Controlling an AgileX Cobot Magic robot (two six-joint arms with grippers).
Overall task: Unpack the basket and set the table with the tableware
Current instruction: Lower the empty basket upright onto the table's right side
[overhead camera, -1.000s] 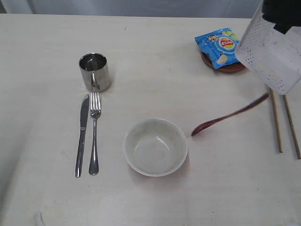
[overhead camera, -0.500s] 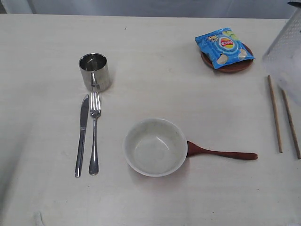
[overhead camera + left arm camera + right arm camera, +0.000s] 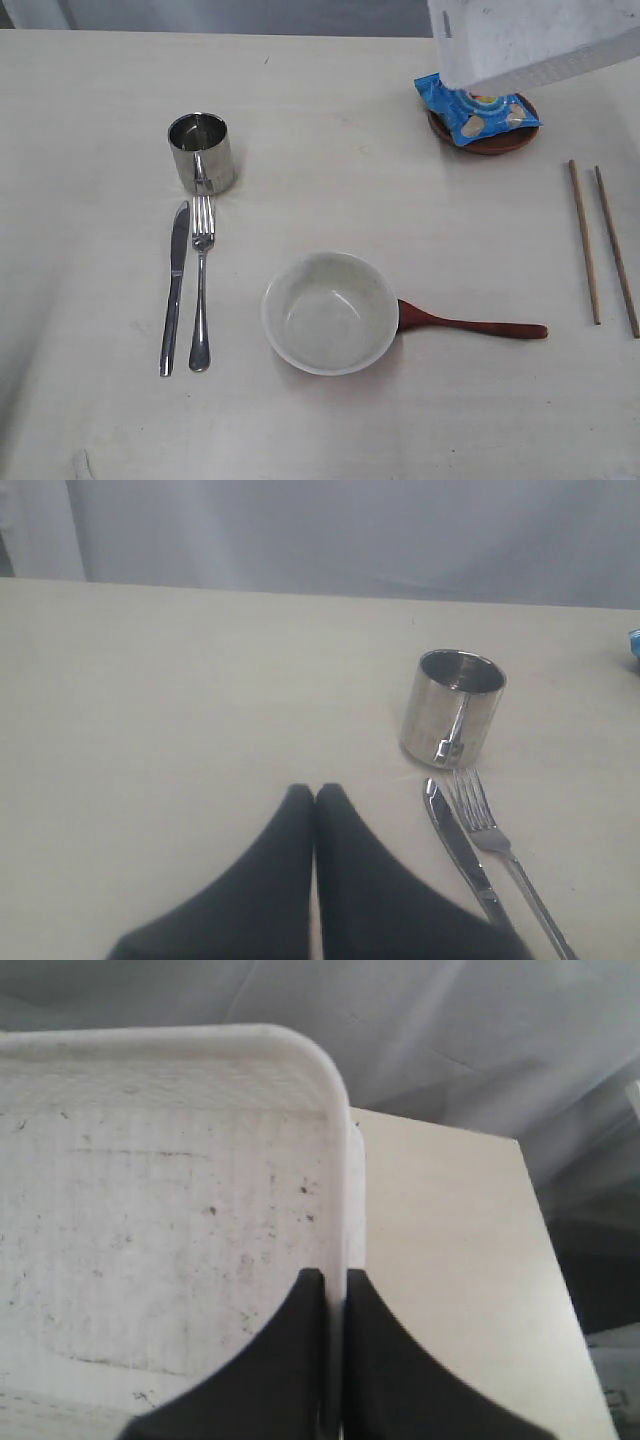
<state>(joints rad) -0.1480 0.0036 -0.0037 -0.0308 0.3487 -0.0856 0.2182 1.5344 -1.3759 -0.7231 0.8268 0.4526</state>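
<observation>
Basket: one, white, up in the air at the top right of the exterior view, tilted, hiding the top edge of the chips bag.
Right gripper: clamped on the basket's side wall just below the rim, one black finger inside, one outside.
Left gripper: jaws pressed together, nothing between them, held well back from the cup, outside the exterior view.
Cup: one, steel, upright, left of centre, handle facing the cutlery.
Knife: one, steel, lying flat just below the cup.
Fork: one, steel, just beside the knife on its right, tines toward the cup.
Bowl: one, white, upright, in the middle of the near table.
Spoon: one, reddish-brown, head tucked against the bowl's right side, handle pointing right.
Chopsticks: two, wooden, lying side by side but apart, at the right edge.
Plate: one, brown, round, mostly covered by the bag.
Chips bag: one, blue, lying on the plate.
Writing: none legible; print on the bag too small and half hidden by the basket.
</observation>
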